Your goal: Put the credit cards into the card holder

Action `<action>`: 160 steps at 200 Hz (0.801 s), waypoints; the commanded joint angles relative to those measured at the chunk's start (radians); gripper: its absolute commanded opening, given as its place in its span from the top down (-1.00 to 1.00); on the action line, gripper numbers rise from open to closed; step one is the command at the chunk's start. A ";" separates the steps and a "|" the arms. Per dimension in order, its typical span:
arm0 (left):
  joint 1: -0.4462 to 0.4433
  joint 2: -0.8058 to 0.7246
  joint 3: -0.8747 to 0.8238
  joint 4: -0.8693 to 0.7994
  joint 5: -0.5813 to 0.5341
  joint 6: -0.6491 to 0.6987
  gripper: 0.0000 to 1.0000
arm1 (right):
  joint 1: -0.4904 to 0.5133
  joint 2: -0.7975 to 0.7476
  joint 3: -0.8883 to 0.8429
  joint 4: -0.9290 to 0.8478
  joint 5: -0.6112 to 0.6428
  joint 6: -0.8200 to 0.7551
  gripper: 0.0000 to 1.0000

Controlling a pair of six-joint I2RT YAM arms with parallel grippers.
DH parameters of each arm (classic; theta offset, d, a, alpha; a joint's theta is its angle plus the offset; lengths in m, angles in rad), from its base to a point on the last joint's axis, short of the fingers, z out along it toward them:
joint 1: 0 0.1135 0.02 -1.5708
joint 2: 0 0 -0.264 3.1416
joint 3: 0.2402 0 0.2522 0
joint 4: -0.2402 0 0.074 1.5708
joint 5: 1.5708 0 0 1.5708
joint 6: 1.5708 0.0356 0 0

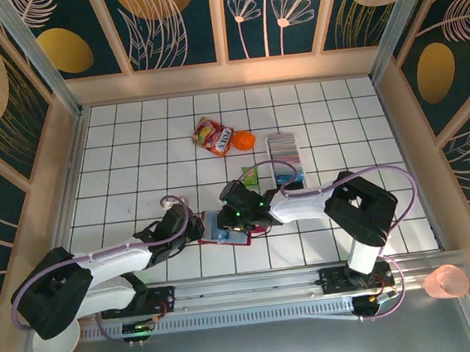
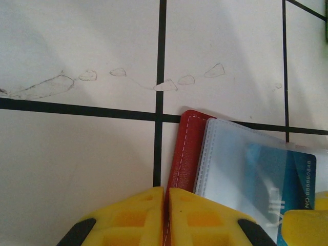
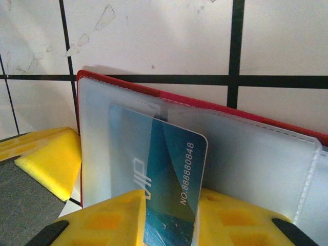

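Note:
The red card holder (image 1: pixel 221 230) lies open on the tiles between my two grippers, its clear bluish pockets (image 3: pixel 256 159) facing up. My left gripper (image 2: pixel 166 215) is shut on the holder's red stitched edge (image 2: pixel 187 148). My right gripper (image 3: pixel 171 220) is partly open around a blue credit card (image 3: pixel 174 174) printed with a number. The card's far left corner is tucked under a clear pocket flap. The same card shows through the pocket in the left wrist view (image 2: pixel 287 189). More credit cards stand in a row in a white tray (image 1: pixel 285 149) beyond the right arm.
A red-and-yellow snack packet (image 1: pixel 213 136) and an orange object (image 1: pixel 244 140) lie behind the holder, and a small green item (image 1: pixel 250 175) sits near the tray. A pink cup (image 1: pixel 447 282) stands off the table at the right. Wooden walls enclose the tiled surface.

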 commanded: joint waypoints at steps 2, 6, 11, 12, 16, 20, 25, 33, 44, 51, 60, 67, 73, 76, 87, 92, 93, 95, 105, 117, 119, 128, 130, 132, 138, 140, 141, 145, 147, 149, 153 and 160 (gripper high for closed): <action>-0.006 -0.001 -0.030 -0.036 0.087 -0.008 0.78 | 0.011 -0.015 -0.003 -0.043 0.041 0.000 0.44; -0.006 -0.001 -0.032 -0.035 0.091 -0.009 0.78 | 0.011 -0.013 -0.002 -0.041 0.040 0.000 0.46; -0.007 -0.001 -0.035 -0.030 0.098 -0.011 0.78 | 0.013 -0.008 0.000 -0.038 0.039 0.001 0.48; -0.006 -0.001 -0.035 -0.029 0.100 -0.011 0.78 | 0.013 -0.007 0.001 -0.037 0.039 0.001 0.48; -0.007 -0.001 -0.037 -0.025 0.106 -0.010 0.78 | 0.013 -0.003 0.004 -0.036 0.039 0.002 0.49; -0.006 -0.001 -0.039 -0.020 0.113 -0.011 0.78 | 0.015 0.000 0.008 -0.037 0.039 0.002 0.51; -0.006 -0.002 -0.041 -0.016 0.123 -0.011 0.79 | 0.016 0.007 0.013 -0.037 0.037 0.001 0.51; -0.006 -0.001 -0.045 -0.005 0.141 -0.011 0.79 | 0.019 0.012 0.022 -0.034 0.036 0.003 0.53; -0.008 -0.002 -0.051 0.012 0.168 -0.013 0.80 | 0.023 0.020 0.029 -0.026 0.036 0.003 0.53; -0.008 -0.003 -0.057 0.021 0.182 -0.016 0.80 | 0.023 0.023 0.036 -0.024 0.035 0.006 0.53; -0.008 -0.010 -0.063 0.030 0.195 -0.017 0.80 | 0.023 0.026 0.040 -0.021 0.035 0.005 0.52; -0.008 -0.016 -0.068 0.036 0.201 -0.021 0.80 | 0.023 0.029 0.043 -0.021 0.036 0.007 0.50; -0.011 -0.022 -0.072 0.039 0.207 -0.022 0.80 | 0.022 0.030 0.045 -0.020 0.036 0.007 0.49; -0.011 -0.024 -0.073 0.042 0.209 -0.023 0.80 | 0.024 0.030 0.046 -0.019 0.037 0.008 0.48; -0.013 -0.029 -0.076 0.049 0.224 -0.022 0.79 | 0.023 0.028 0.045 -0.011 0.039 0.011 0.45; -0.015 -0.030 -0.077 0.056 0.231 -0.023 0.79 | 0.024 0.027 0.045 -0.007 0.037 0.012 0.45; -0.014 -0.029 -0.078 0.057 0.233 -0.023 0.79 | 0.024 0.027 0.045 -0.006 0.036 0.013 0.45; -0.015 -0.029 -0.078 0.060 0.235 -0.024 0.79 | 0.024 0.027 0.046 -0.004 0.036 0.012 0.45; -0.018 -0.029 -0.080 0.074 0.246 -0.030 0.79 | 0.025 0.026 0.051 -0.003 0.034 0.011 0.44; -0.019 -0.029 -0.078 0.079 0.253 -0.030 0.79 | 0.024 0.025 0.057 -0.005 0.034 0.008 0.44; -0.020 -0.029 -0.077 0.080 0.253 -0.031 0.79 | 0.024 0.025 0.057 -0.005 0.034 0.008 0.44; -0.020 -0.033 -0.075 0.081 0.254 -0.032 0.79 | 0.025 0.022 0.057 -0.004 0.034 0.008 0.44; -0.020 -0.032 -0.074 0.082 0.254 -0.031 0.78 | 0.025 0.022 0.057 -0.004 0.034 0.007 0.43; -0.020 -0.033 -0.073 0.083 0.255 -0.031 0.78 | 0.025 0.020 0.057 -0.005 0.034 0.007 0.44; -0.020 -0.034 -0.073 0.086 0.257 -0.031 0.78 | 0.026 0.017 0.056 -0.003 0.035 0.007 0.44; -0.020 -0.034 -0.072 0.086 0.259 -0.031 0.78 | 0.026 0.016 0.056 -0.004 0.036 0.005 0.44; -0.020 -0.034 -0.072 0.087 0.259 -0.031 0.78 | 0.027 0.016 0.056 -0.004 0.036 0.005 0.44; -0.020 -0.034 -0.070 0.086 0.259 -0.032 0.77 | 0.028 0.013 0.056 -0.004 0.036 0.004 0.44; -0.020 -0.034 -0.071 0.086 0.259 -0.031 0.77 | 0.028 0.012 0.056 -0.004 0.035 0.004 0.44; -0.020 -0.034 -0.069 0.087 0.259 -0.033 0.77 | 0.029 0.010 0.055 -0.005 0.034 0.003 0.43; -0.020 -0.034 -0.069 0.091 0.259 -0.038 0.78 | 0.029 0.007 0.056 -0.007 0.033 0.003 0.43; -0.021 -0.032 -0.074 0.111 0.268 -0.047 0.77 | 0.030 0.001 0.055 -0.011 0.036 -0.001 0.43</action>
